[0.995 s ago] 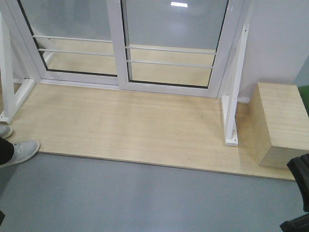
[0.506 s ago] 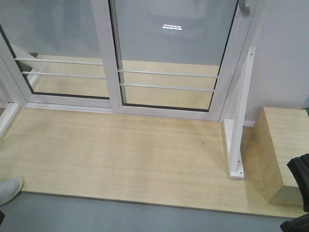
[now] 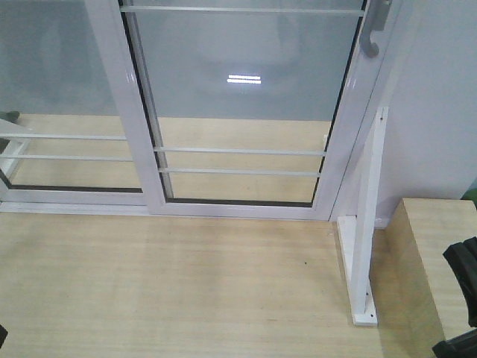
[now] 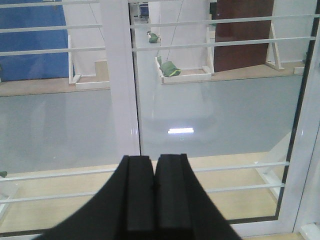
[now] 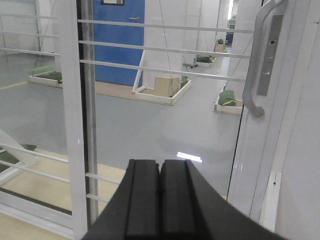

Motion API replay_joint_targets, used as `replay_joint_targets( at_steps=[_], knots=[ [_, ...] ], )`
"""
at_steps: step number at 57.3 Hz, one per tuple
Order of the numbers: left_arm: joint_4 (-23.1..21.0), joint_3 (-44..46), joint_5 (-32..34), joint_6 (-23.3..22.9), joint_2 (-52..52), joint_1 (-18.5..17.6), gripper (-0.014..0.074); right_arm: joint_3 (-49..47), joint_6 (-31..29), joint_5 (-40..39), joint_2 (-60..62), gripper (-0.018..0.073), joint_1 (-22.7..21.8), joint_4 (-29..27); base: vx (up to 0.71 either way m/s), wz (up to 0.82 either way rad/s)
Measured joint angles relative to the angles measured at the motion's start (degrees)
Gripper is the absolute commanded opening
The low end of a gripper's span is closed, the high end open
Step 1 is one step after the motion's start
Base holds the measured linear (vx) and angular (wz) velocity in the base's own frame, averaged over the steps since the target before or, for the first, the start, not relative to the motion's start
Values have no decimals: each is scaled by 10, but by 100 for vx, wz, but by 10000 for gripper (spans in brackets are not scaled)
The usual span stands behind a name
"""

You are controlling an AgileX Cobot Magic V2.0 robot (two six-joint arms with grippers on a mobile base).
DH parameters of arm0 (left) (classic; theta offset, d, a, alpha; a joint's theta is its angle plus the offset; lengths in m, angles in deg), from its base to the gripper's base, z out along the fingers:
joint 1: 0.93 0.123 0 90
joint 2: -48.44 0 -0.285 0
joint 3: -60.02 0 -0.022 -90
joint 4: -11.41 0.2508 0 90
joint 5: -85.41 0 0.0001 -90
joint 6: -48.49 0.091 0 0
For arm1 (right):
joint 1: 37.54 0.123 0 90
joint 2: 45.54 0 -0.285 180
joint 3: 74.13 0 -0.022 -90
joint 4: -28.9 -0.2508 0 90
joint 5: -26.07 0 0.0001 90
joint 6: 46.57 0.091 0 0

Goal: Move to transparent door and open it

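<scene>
Right gripper (image 5: 160, 166) before transparent door (image 5: 165, 112)

- The transparent door (image 3: 238, 89) stands much nearer the front camera than 1.0 s ago; its glass now fills the upper half of the view.
- Its grey handle (image 3: 375, 33), out of frame 1.0 s ago and only a tip 0.5 s ago, shows at the door's right edge.
- The wooden platform (image 3: 171, 283) before the door now reaches the bottom edge; grey floor and shoe are out of frame.
- The white brace (image 3: 367, 224) right of the door looms larger; the wooden box (image 3: 432, 253) beyond it is cropped.
</scene>
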Motion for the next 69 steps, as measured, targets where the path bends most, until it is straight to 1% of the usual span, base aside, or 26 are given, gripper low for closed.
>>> replay_joint_targets(
  at_steps=[36,61,66,69],
  knots=[
    [0,0,0,0,0,0,3,0,0,0,0,-6,0,0,32,1],
    [0,-1,-3,0,-1,0,3,2,0,1,-2,-6,0,0,15,-10],
    [0,0,13,0,-3,-6,3,0,-1,-8,-9,-6,-4,0,-2,2],
    [0,0,12,0,-5,-9,3,1,-1,3,-11,-6,-7,0,-3,8]
  ],
)
